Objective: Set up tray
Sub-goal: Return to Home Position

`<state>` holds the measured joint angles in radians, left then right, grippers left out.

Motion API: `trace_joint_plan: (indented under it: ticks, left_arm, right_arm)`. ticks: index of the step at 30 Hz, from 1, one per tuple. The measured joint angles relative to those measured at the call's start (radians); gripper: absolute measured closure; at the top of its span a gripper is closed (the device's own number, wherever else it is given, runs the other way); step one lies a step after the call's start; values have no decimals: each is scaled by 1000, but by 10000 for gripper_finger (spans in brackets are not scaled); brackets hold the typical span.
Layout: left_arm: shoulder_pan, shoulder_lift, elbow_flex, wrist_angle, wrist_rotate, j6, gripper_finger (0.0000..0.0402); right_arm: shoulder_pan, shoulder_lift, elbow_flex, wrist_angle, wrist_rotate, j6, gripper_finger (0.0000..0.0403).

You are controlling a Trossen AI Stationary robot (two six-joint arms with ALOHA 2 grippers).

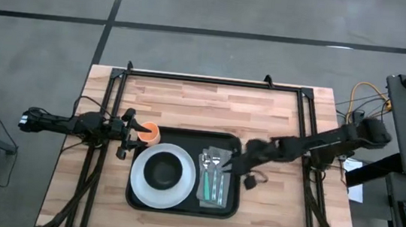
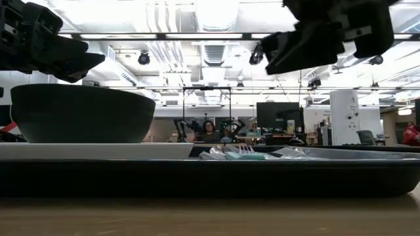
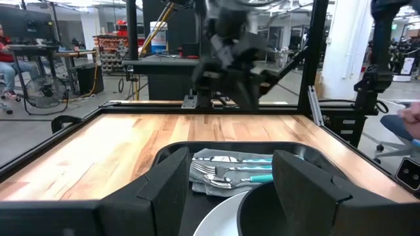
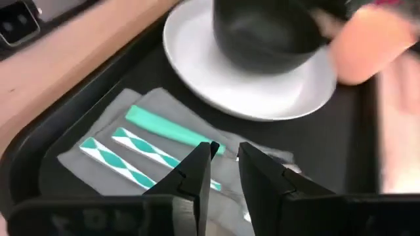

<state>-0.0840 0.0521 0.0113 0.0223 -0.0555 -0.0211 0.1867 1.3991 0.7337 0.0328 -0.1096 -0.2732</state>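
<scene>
Black tray [image 1: 229, 207], low-rimmed with rounded corners, is sitting at the table's near middle, long axis running left-right. Right gripper [image 4: 225, 172] is hovering over its napkin side, fingers slightly parted, grasping nothing. Left gripper [image 1: 130, 132] is beside an orange cup [image 1: 149, 131] at the tray's far-left corner.

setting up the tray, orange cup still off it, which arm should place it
Left. Its gripper is already at the orange cup by the tray's corner. The right gripper hangs above the cutlery on the far side.
</scene>
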Motion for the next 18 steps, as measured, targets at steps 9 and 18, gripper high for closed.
trace_joint_plan:
  ticks: [9,18]
  left_arm:
    - [0,0,0,0,0,0,204]
    - [0,0,0,0,0,0,204]
  right_arm:
    - [-194,-296,-251,147,-48,10,322]
    - [-289,-487,-517,510,-48,32,317]
